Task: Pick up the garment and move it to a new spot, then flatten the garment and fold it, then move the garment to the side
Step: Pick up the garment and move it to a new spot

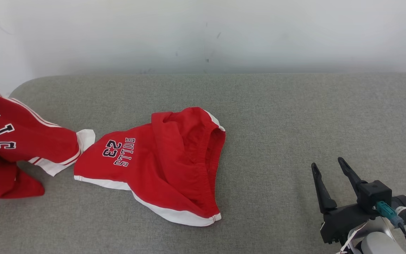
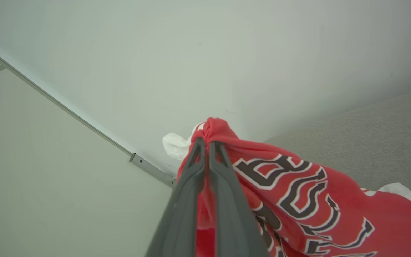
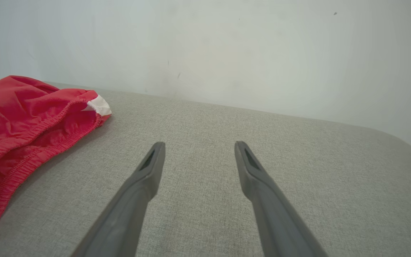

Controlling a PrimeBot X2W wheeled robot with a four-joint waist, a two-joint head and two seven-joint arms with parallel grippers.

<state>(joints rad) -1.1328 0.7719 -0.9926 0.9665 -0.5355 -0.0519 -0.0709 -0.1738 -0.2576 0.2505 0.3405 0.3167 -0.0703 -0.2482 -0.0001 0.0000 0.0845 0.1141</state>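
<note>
Spanning the head view from side to side: one grey upholstered surface (image 1: pixel 294 116) with rounded far corners, set against a white wall (image 1: pixel 203 35) that carries a few small dark marks.

Item 1, red jersey (image 1: pixel 23 137): at the surface's left end, running out past the left edge of the head view. Black lettering outlined in white, white trim at the hem. A red fold of it lies on the surface near the front-left. Its white-edged corner sits just beside the shorts; whether the two touch cannot be told. In the left wrist view the jersey (image 2: pixel 316 200) is bunched at the top and hangs down from that point, with the wall behind it.

Item 2, red shorts (image 1: pixel 160 162): lying crumpled on the surface, a little left of the middle and well clear of both the far and near edges. The print reads "BULLS 23". The elastic waistband gapes toward the right and the white hem faces the near edge. The right wrist view shows the waistband side of the shorts (image 3: pixel 20 121) at its left.

Open room: the right half of the surface is bare fabric, as is the strip along the far edge by the wall.

Item 3, right gripper (image 1: pixel 327 162): over the front-right of the surface, well apart from the shorts, fingers spread wide with nothing between them (image 3: pixel 200 144).

Item 4, left gripper (image 2: pixel 207 141): fingers pressed together, pinching the gathered top of the jersey.
</note>
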